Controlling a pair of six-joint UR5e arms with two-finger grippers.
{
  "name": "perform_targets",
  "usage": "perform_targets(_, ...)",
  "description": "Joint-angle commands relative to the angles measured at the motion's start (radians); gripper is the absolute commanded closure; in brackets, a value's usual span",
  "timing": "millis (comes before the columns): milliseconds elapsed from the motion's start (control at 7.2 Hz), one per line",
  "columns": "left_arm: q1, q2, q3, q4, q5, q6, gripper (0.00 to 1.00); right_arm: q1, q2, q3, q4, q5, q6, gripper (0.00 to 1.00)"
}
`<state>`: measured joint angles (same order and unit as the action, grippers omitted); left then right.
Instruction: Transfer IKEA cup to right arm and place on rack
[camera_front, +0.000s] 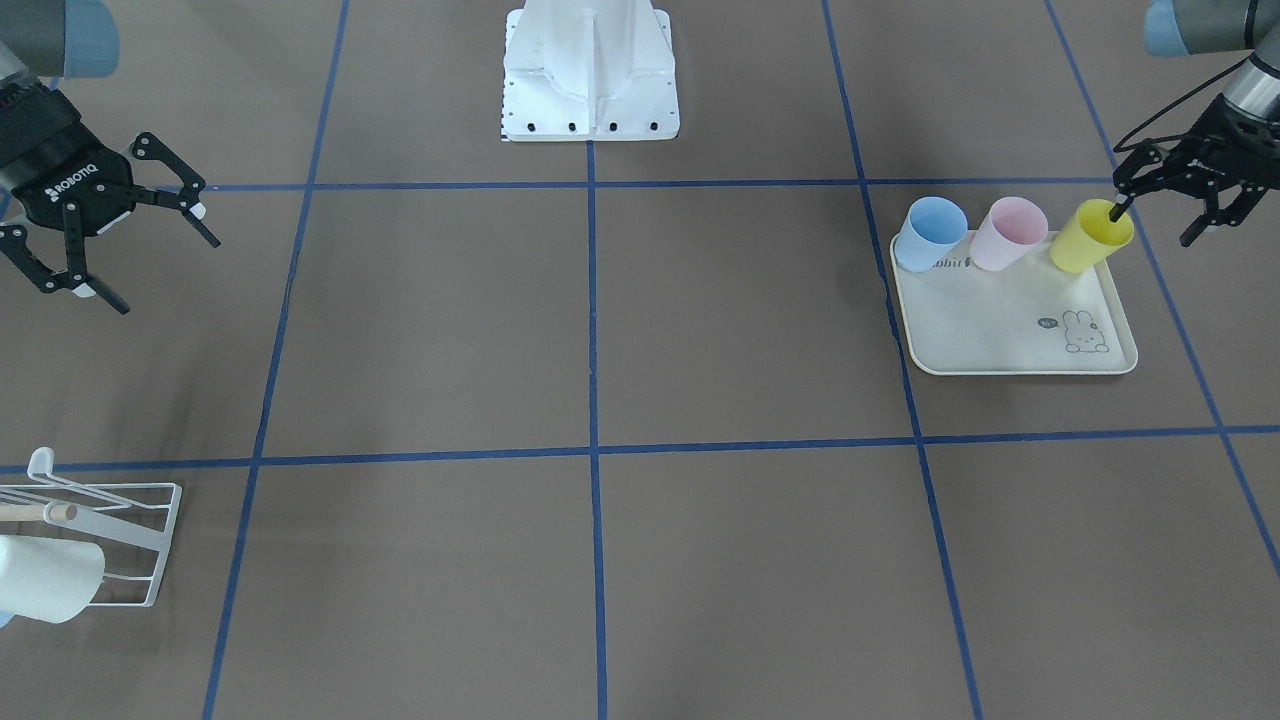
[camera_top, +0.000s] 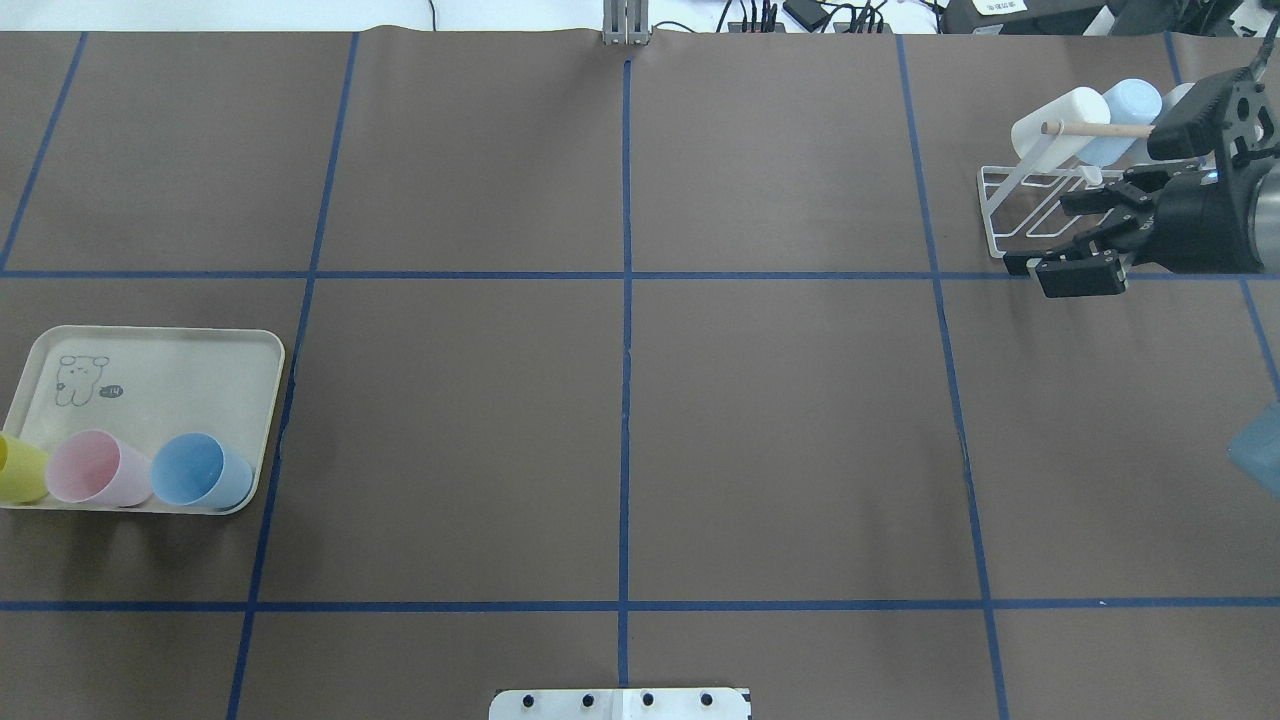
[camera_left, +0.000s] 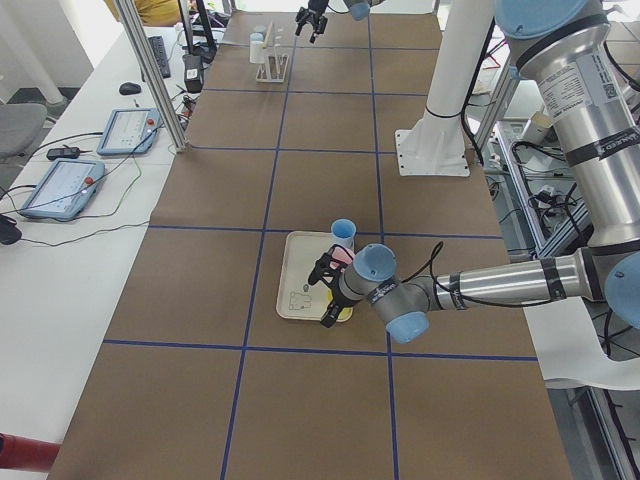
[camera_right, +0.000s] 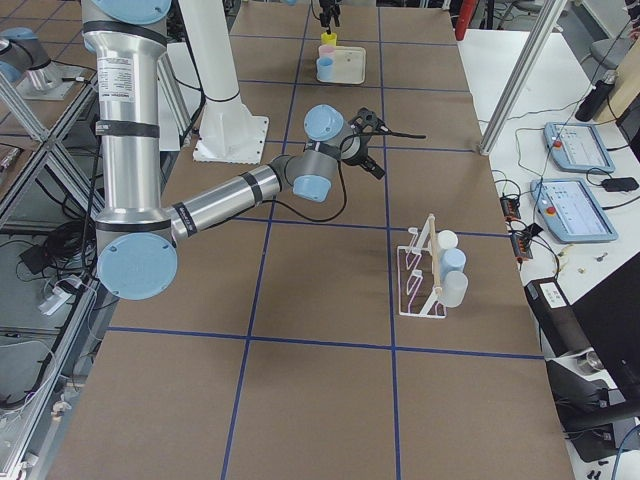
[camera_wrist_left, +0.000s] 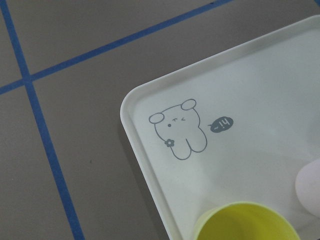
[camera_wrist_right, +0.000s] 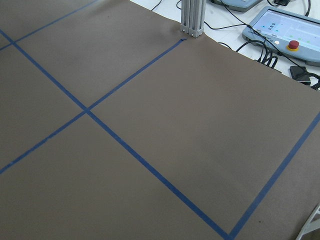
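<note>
Three cups stand on the cream rabbit tray (camera_front: 1000, 335): blue (camera_front: 930, 232), pink (camera_front: 1005, 235) and yellow (camera_front: 1085, 240). My left gripper (camera_front: 1155, 220) is open at the yellow cup, with one finger inside its mouth and the other outside the wall. The left wrist view shows the yellow rim (camera_wrist_left: 245, 222) just below the camera. My right gripper (camera_front: 165, 272) is open and empty, hovering beside the white wire rack (camera_top: 1020, 215). It also shows in the overhead view (camera_top: 1040, 235). The rack sits at the table corner (camera_front: 110, 540).
A white cup (camera_top: 1060, 115) and a light-blue cup (camera_top: 1125, 105) hang on the rack's dowel. The robot's white base (camera_front: 590, 80) stands at the table's middle edge. An aluminium post (camera_wrist_right: 192, 17) and tablets (camera_right: 570, 150) lie beyond the table's far side.
</note>
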<state>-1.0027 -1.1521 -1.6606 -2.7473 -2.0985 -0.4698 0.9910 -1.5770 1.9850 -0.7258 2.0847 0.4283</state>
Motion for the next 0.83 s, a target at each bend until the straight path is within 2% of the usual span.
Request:
perform_targets(0, 0.038, 0.000, 0.005, -0.034, 0.000, -0.058, 0.56, 0.000, 0.000, 0.000, 0.000, 0.000, 0.000, 0.00)
perform_targets(278, 0.038, 0.000, 0.008, -0.043, 0.000, -0.056, 0.94, 0.000, 0.002, 0.000, 0.000, 0.000, 0.000, 0.00)
perform_targets(417, 0.035, 0.000, 0.007, -0.044, 0.002, -0.055, 1.00, -0.002, 0.003, 0.000, 0.003, 0.003, -0.003, 0.00)
perform_targets(695, 0.019, 0.000, -0.007, -0.045, 0.000, -0.055, 1.00, -0.002, 0.021, 0.002, 0.006, 0.015, -0.005, 0.00)
